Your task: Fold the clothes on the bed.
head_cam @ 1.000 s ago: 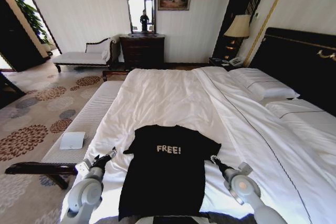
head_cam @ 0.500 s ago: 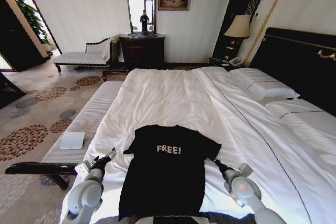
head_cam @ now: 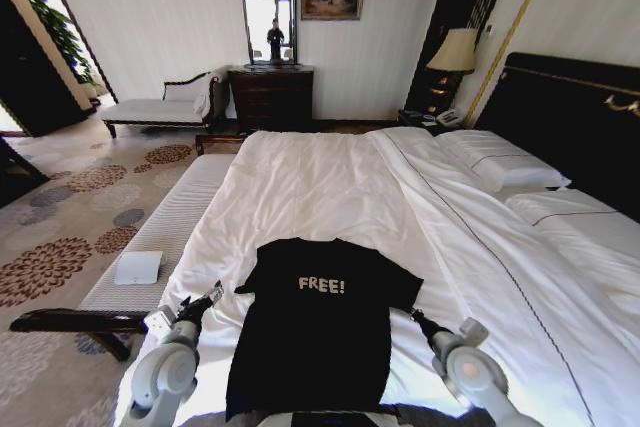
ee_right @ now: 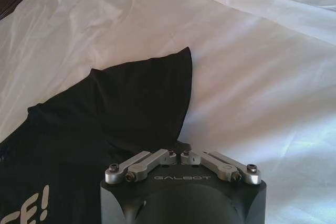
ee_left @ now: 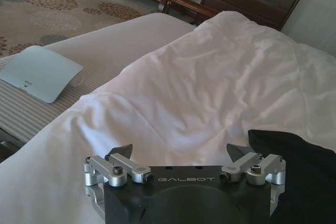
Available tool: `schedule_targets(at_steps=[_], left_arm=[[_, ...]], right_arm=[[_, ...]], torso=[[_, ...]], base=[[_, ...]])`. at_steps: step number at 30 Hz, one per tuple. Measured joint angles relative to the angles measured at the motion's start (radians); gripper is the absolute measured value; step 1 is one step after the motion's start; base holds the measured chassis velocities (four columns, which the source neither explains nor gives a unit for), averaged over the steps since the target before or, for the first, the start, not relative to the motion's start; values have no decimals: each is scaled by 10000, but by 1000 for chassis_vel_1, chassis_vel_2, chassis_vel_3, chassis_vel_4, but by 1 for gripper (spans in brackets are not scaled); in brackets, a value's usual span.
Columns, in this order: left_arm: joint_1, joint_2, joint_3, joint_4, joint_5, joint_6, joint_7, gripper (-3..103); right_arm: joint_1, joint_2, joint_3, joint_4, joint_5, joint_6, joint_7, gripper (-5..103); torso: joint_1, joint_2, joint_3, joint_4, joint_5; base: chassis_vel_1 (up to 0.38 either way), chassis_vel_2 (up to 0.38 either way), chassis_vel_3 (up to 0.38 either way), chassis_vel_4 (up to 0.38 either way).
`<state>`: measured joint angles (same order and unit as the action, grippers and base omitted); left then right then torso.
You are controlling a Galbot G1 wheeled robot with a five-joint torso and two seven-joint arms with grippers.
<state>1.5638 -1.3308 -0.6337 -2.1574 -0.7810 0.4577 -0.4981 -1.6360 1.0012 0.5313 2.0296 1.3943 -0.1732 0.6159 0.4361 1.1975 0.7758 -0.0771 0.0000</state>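
The clothes are one black T-shirt (head_cam: pixel 315 332) with white "FREE!" lettering, lying flat near the foot of the bed (head_cam: pixel 330 187), also seen as T-shirt (ee_right: pixel 105 124). My left gripper (head_cam: pixel 207 298) hovers open over the white duvet just off the shirt's left sleeve; in the left wrist view the left gripper (ee_left: pixel 181 153) has nothing between its fingers and the T-shirt (ee_left: pixel 296 169) lies to one side. My right gripper (head_cam: pixel 414 315) sits at the right sleeve's hem. In the right wrist view the right gripper (ee_right: pixel 180 148) has its fingers closed together on the sleeve's edge.
White pillows (head_cam: pixel 500 165) lie by the dark headboard (head_cam: pixel 575 107). A striped bench (head_cam: pixel 165 232) with a white pad (head_cam: pixel 138 267) runs along the bed's left side. A chaise (head_cam: pixel 160 107), a dresser (head_cam: pixel 272 95) and a lamp (head_cam: pixel 453 52) stand by the far wall.
My right gripper has drawn back a little toward me at the right sleeve. The left gripper and the shirt's body stay where they were.
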Motion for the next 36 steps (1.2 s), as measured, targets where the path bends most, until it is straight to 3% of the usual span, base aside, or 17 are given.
schedule_targets(at_steps=[3,8,10,14,15,17,18,19,20,24,26,29,31,34,35,36], left_arm=[[-27,-3,26,72,-1,-12,1,100],[-64,16,31,192,-2,-37,11,100],[-89,29,7,231,-8,-37,14,100],[-409,139,-316,468,-281,-14,13,100],[-409,139,-316,468,-281,-14,13,100],[-882,304,-716,562,-1152,36,-9,100],[-1096,355,-864,565,-1603,33,-11,100],[-1472,423,-1079,543,-2468,-37,8,100],[-1472,423,-1079,543,-2468,-37,8,100],[-2408,384,-1118,229,-4580,-217,132,100],[-2462,259,-871,308,-4642,-64,110,100],[-2287,-64,-408,714,-4121,183,64,100],[-1978,-459,-15,1094,-3828,302,66,100],[-1718,-649,413,1291,-3269,349,225,100],[-1618,-659,623,1338,-2740,319,394,100],[-1461,-597,1022,1387,-1534,91,764,100]], right_arm=[[55,3,6,-116,-145,-2,4,-1],[164,-32,232,-184,-223,-2,5,19],[160,-50,302,-149,-228,-2,12,19],[129,-76,745,367,-329,5,166,41],[129,-76,745,367,-329,5,166,41],[97,-77,1003,741,-727,147,146,51],[69,-77,1076,854,-921,234,72,51],[35,-72,1170,990,-1127,347,-22,57],[35,-72,1170,990,-1127,347,-22,57],[32,27,1430,1315,-1311,660,-85,79],[37,66,1464,1327,-1350,751,-70,84],[42,104,1466,1308,-1426,829,-6,89],[-48,159,1469,1282,-1491,855,29,98],[-188,254,1521,1274,-1542,881,100,100],[-241,300,1545,1267,-1564,901,147,100],[-288,365,1571,1256,-1594,924,196,100]], torso=[[0,0,0,0,0],[1,-1,0,1,0],[1,-1,0,0,0],[0,0,0,1,-1],[0,0,0,1,-1],[0,-1,0,2,-3],[1,0,0,2,-3],[1,-1,1,0,0],[1,-1,1,0,0],[1,-1,0,-2,4],[1,-1,0,-2,4],[1,-1,1,-2,-1],[1,-1,1,5,-1],[1,-1,1,2,-1],[0,-1,0,-2,-1],[0,-1,0,-1,0]], base=[[0,0,0,0],[0,0,0,0],[0,0,0,0],[0,0,0,0],[0,0,0,0],[0,0,0,0],[0,0,0,0],[0,0,0,0],[0,0,0,0],[0,0,0,0],[0,0,0,0],[0,0,0,0],[0,0,0,0],[0,0,0,0],[0,0,0,0],[0,0,0,0]])
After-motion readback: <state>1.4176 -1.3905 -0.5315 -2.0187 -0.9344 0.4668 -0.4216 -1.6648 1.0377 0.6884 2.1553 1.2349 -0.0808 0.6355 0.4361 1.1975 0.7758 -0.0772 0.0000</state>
